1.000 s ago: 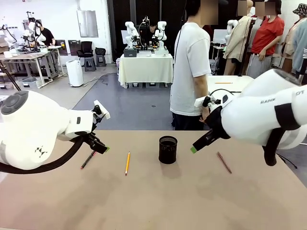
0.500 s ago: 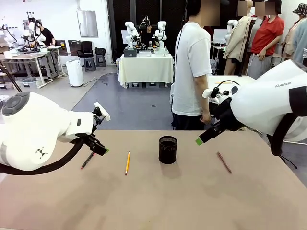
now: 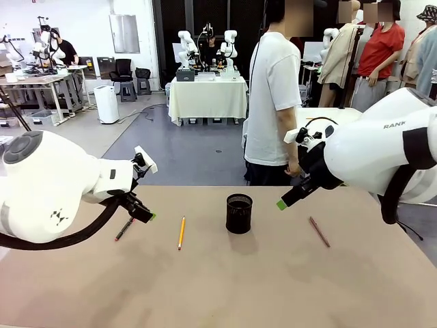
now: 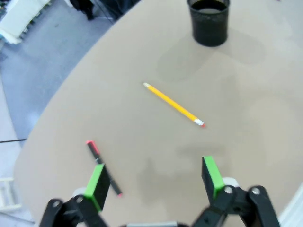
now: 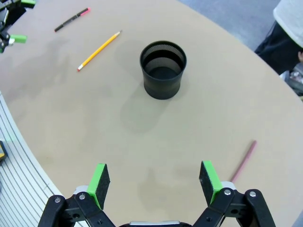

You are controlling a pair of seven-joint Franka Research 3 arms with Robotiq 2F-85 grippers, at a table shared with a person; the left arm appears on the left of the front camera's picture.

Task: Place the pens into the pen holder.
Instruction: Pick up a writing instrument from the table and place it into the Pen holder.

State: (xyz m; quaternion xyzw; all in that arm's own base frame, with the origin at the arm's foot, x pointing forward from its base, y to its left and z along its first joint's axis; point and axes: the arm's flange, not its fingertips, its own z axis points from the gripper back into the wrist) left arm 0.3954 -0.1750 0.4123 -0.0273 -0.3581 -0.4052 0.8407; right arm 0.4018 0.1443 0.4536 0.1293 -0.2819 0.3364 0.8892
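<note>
Jaws of left gripper point(image 4: 154, 177), right gripper point(image 5: 154, 178) gape empty; person point(image 3: 272, 102) behind pen holder point(image 3: 239, 214).

1. The table point(image 3: 225, 294) has a smooth, matt beige top that takes soft shadows without glare.
2. The pen holder point(image 5: 163, 70) is black wire mesh, metal by its look, with a dull finish.
3. The yellow-orange pencil point(image 4: 173, 105) looks like painted wood with a slight sheen and has a pink rubber tip.
4. The black pen point(image 5: 72, 20) looks like plastic, red end included.
5. The reddish-brown pencil point(image 5: 243, 161) has a plain matt coat.
6. The left gripper point(image 4: 154, 175) and the right gripper point(image 5: 154, 176) have hard black fingers faced with matt green pads point(image 4: 211, 172).
7. The arm shells point(image 3: 41, 184) are smooth, glossy white plastic.
8. The person's T-shirt point(image 3: 273, 96) is white cloth.
</note>
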